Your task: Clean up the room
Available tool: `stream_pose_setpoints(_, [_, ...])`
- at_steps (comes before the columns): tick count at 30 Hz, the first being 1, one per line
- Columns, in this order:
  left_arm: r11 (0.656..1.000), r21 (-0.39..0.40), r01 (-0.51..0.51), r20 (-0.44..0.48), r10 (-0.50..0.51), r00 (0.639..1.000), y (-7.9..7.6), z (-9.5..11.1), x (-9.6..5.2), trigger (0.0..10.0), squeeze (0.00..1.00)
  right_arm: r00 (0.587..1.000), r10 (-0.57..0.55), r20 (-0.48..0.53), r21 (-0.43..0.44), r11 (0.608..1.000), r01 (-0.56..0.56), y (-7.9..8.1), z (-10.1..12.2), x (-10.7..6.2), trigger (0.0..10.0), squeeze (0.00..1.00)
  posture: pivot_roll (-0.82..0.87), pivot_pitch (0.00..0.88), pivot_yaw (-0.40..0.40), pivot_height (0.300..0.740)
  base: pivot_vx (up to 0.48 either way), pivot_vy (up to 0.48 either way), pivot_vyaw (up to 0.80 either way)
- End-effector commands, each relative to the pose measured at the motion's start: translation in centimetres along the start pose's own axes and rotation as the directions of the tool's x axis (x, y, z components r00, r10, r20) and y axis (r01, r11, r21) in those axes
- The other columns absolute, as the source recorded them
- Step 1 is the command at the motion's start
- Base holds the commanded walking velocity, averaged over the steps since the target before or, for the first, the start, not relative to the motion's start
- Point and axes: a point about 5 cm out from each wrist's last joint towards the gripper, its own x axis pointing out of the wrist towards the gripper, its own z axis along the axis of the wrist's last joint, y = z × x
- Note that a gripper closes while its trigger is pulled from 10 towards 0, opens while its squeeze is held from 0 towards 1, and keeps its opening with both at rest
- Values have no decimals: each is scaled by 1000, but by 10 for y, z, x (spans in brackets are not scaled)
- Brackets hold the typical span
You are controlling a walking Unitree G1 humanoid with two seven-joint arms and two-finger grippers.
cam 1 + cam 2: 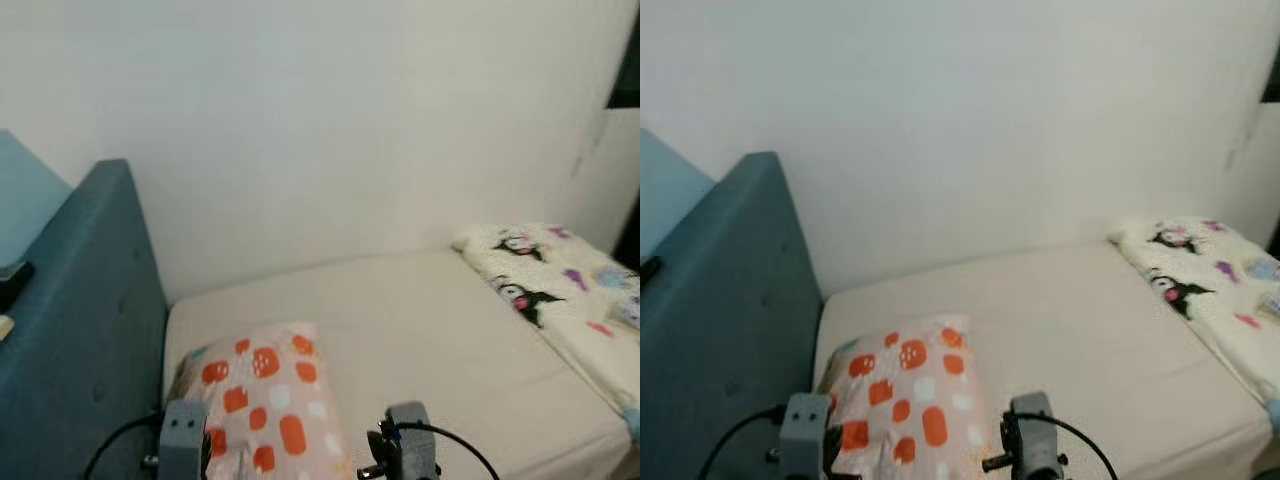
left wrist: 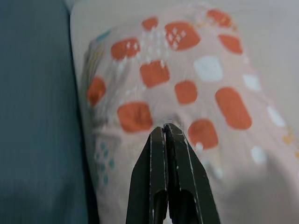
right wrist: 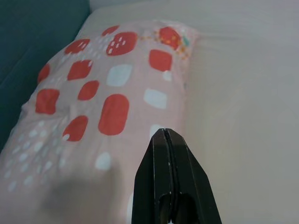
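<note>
A pink pillow with orange and white spots lies on the cream mattress, close to the blue headboard. My left gripper is shut, its tips over the pillow's middle near the headboard side; no fabric shows between the fingers. My right gripper is shut too, its tips above the pillow's edge on the open-mattress side. Both wrists show at the bottom of the eye views, the left wrist and the right wrist, on either side of the pillow.
A white blanket printed with black cartoon figures lies folded along the bed's right end. A white wall backs the bed. A dark object rests on the ledge behind the headboard at the far left.
</note>
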Motion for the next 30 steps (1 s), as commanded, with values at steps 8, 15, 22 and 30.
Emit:
stream_pose_setpoints(8, [1000, -16, -8, -24, 8, 1000, 0, -5, -2, 10000, 0, 1000, 6, -20, 1, 1000, -6, -1, -6, -3, 10000, 0, 22, 109, -44, 740, 0, -179, 300])
stream_pose_setpoints(15, [1000, 16, 12, -34, -11, 999, -1, -6, -2, 10000, 0, 999, 2, -33, -5, 1000, -2, 0, -8, -2, 10000, 0, 22, 103, -40, 740, 0, 0, 0])
stream_pose_setpoints(22, [998, 39, 45, -53, -42, 998, -3, -10, -1, 10000, 0, 999, -14, -42, -4, 1000, 14, -2, -10, -3, 10000, 0, 21, 97, -36, 740, 0, 0, 0])
stream_pose_setpoints(30, [999, 32, 44, -168, -38, 985, -1, -36, -3, 10000, 0, 992, -95, -78, 12, 995, 97, -9, -26, -11, 10000, 0, 13, 83, -23, 740, 0, 0, 0])
